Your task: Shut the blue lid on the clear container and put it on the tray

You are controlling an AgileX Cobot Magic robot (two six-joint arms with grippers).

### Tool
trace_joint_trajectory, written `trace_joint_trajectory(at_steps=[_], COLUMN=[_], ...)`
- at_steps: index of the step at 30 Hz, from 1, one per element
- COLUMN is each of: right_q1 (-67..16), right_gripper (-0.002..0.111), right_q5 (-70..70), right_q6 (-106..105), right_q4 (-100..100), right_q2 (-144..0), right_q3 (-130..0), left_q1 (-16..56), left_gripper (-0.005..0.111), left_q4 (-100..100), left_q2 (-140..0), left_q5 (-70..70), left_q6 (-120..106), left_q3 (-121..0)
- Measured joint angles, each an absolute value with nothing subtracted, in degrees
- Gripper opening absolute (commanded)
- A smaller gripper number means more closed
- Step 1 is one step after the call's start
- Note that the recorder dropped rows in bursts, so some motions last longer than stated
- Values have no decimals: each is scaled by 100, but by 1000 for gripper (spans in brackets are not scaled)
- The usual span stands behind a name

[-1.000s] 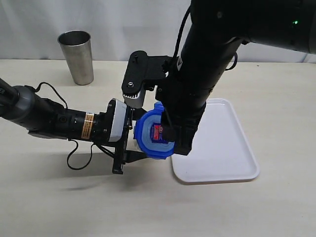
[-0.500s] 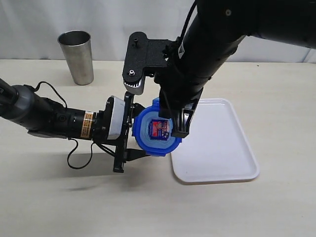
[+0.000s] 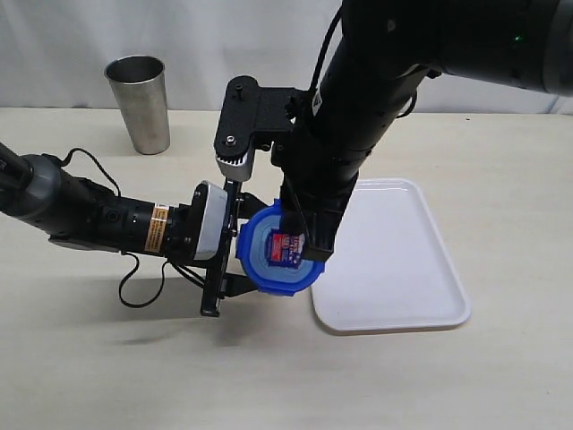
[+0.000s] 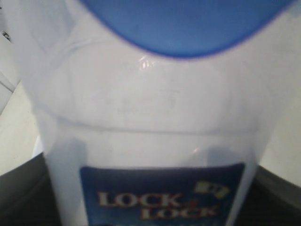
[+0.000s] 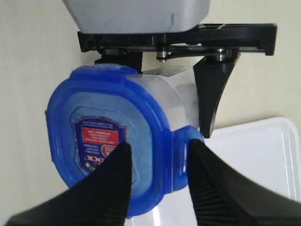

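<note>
The clear container (image 4: 150,117) lies on its side above the table, with my left gripper (image 3: 228,246) shut round its labelled body. The blue lid (image 3: 269,260) covers the container's mouth and faces the exterior camera, its red-blue sticker showing. My right gripper (image 5: 157,183) comes down from above and is shut on the lid's rim: one finger lies on the lid's face beside the sticker, the other outside a flap (image 5: 186,150). The white tray (image 3: 403,269) lies on the table just right of the lid. In the exterior view the lid hides most of the container.
A steel cup (image 3: 139,103) stands at the back left of the table. The right arm's bulk hangs over the tray's far-left corner. The left arm's cable (image 3: 143,287) loops on the table beneath it.
The right gripper has shifted the lid down and to the left, from tilted to flat against the container's mouth. The left gripper and container stayed almost still.
</note>
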State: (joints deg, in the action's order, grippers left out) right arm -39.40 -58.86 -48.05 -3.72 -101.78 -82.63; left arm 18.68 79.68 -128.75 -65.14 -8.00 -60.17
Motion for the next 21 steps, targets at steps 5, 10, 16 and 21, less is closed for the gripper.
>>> trace_joint_trajectory(at_steps=[5,10,16,21], right_q1=[-3929,-3929,-3919,-3919], right_gripper=[35,32,32,32], right_q5=[-5910,-5889,-5989,-6298], right_q6=[-4757,-4721,-4547,-4523], right_q4=[-464,-541,-656,-743], right_q2=[-10259,-10281,-10362,-10577], right_q3=[-8312,-8325,-8339,-8327], left_q1=[1868,1855,1855,1855], left_gripper=[0,0,0,0], left_q4=[7981,7981,8012,8109], left_q2=[-12875,-12875,-12875,-12875], left_q5=[-6514,-6504,-6504,-6295], left_q6=[-789,-789,-789,-950], left_q3=[-6017,-6017,-6017,-6017])
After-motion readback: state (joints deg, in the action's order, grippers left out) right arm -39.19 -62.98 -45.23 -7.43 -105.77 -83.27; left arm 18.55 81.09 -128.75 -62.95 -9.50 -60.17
